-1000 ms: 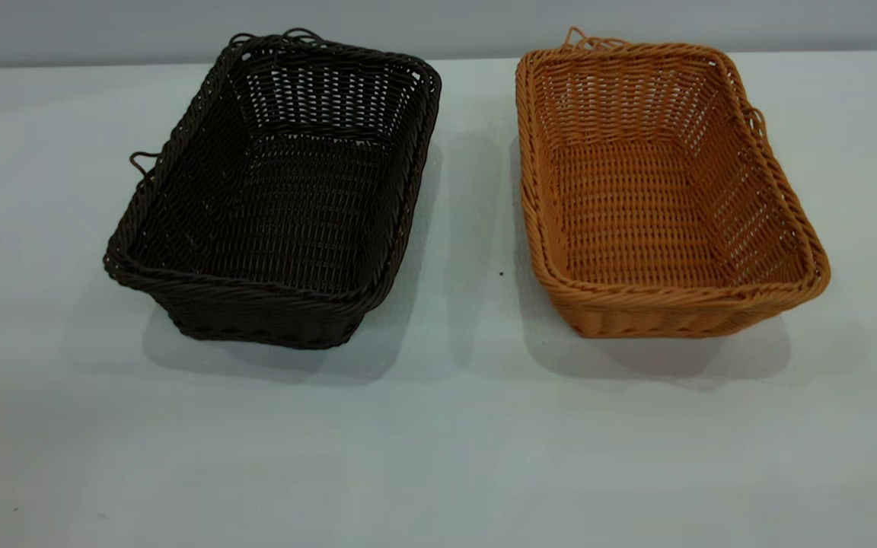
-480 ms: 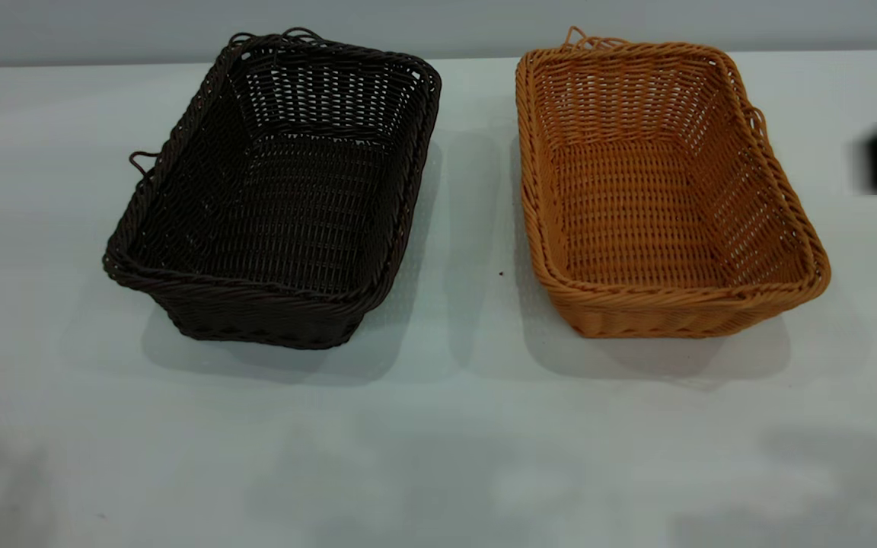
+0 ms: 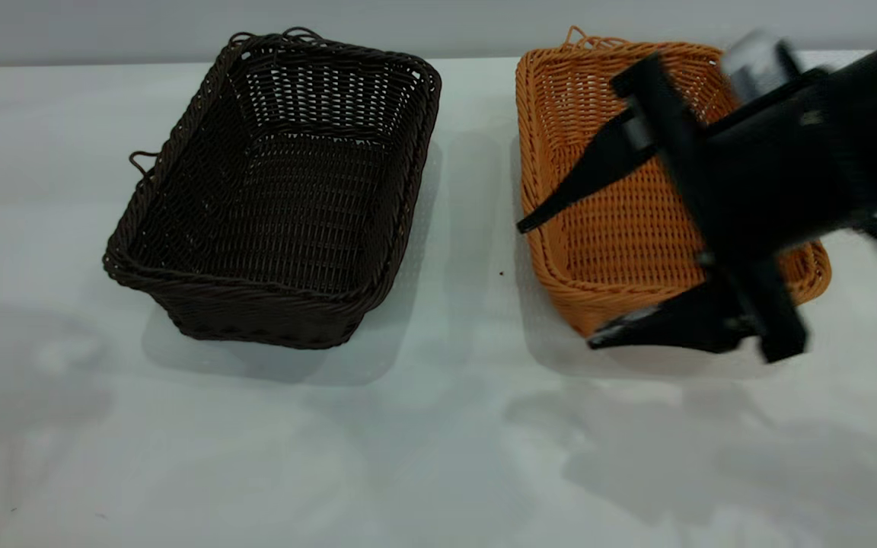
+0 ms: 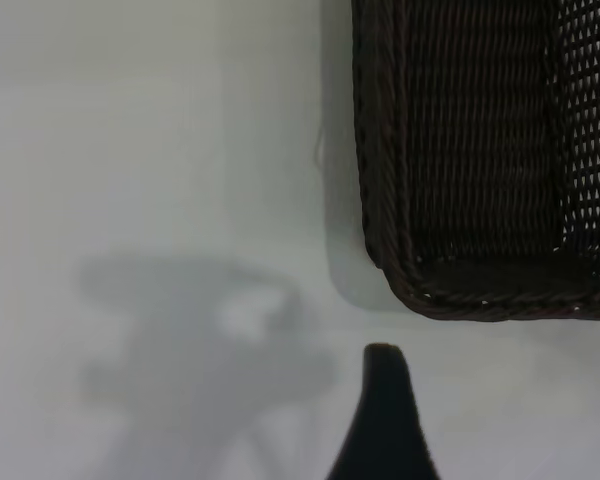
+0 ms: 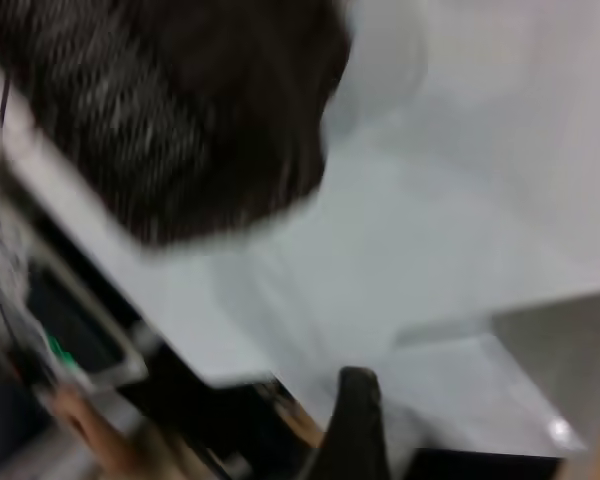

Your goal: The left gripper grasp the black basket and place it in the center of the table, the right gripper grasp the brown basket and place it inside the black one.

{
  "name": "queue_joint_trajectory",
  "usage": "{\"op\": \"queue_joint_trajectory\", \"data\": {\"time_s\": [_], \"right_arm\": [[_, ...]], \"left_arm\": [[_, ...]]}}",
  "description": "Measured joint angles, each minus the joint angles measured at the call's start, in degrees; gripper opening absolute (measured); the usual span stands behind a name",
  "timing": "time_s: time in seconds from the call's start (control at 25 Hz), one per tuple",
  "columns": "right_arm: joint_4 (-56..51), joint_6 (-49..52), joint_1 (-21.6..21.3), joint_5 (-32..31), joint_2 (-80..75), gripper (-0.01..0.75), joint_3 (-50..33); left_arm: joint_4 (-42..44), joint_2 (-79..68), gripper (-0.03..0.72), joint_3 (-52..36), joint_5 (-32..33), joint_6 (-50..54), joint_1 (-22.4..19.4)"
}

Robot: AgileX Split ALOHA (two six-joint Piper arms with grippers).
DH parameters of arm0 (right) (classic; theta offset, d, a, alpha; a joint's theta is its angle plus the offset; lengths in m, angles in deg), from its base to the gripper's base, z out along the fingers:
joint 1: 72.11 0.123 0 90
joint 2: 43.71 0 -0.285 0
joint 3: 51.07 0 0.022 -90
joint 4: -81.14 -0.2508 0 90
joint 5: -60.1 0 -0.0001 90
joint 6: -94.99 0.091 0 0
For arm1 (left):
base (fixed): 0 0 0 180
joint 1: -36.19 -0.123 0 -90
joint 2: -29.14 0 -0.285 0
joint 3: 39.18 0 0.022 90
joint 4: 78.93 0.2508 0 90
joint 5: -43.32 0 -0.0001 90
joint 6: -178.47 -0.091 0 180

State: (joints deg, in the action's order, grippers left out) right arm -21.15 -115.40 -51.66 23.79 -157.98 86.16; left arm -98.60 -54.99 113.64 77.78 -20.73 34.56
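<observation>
- Exterior view: right claw (image 3: 560, 283) spread wide above the brown basket (image 3: 598, 84), one finger across its inside, the other low at its near edge.
- Black basket (image 3: 256, 320) well apart at the left of the table (image 3: 408, 457), not yet at the centre, no claw on it.
- Risk here: brown basket taken first, with nothing central to nest it in; also a pinch on a loose loop rather than the braided rim, likely tilting or dropping the basket.
- Much of the brown basket's right side covered by the arm; left arm out of view.
- Left wrist view: corner of the black basket (image 4: 460, 150) near the left claw (image 4: 383, 410), apart from it.
- Only one dark tip visible, so spread cannot be told.
- Risk: a corner grip twisting the basket as it slides.
- Right wrist view: heavy smear, a dark woven mass (image 5: 180, 110), probably the black basket; brown basket not to be made out.
</observation>
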Motion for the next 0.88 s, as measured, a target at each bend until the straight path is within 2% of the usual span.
{"op": "queue_joint_trajectory", "data": {"time_s": [0.16,0.28,0.56,0.88], "right_arm": [[-0.95,9.45,0.11,4.4,-6.53,0.563,5.31],[-1.24,15.07,0.11,10.62,-8.95,0.562,7.9],[-1.65,27.77,0.11,22.14,-12.67,0.562,8.19],[-1.95,31.17,0.11,24.11,-13.3,0.552,9.46]], "left_arm": [[-0.06,-3.41,0.516,1.09,0.03,-0.25,0.0],[-0.11,-6.45,0.516,2.26,0.15,-1.1,0.0],[-0.06,-18.56,0.516,9.42,-0.74,-2.03,2.02],[-0.06,-36.28,0.516,20.65,-3.72,-2.14,6.74]]}}
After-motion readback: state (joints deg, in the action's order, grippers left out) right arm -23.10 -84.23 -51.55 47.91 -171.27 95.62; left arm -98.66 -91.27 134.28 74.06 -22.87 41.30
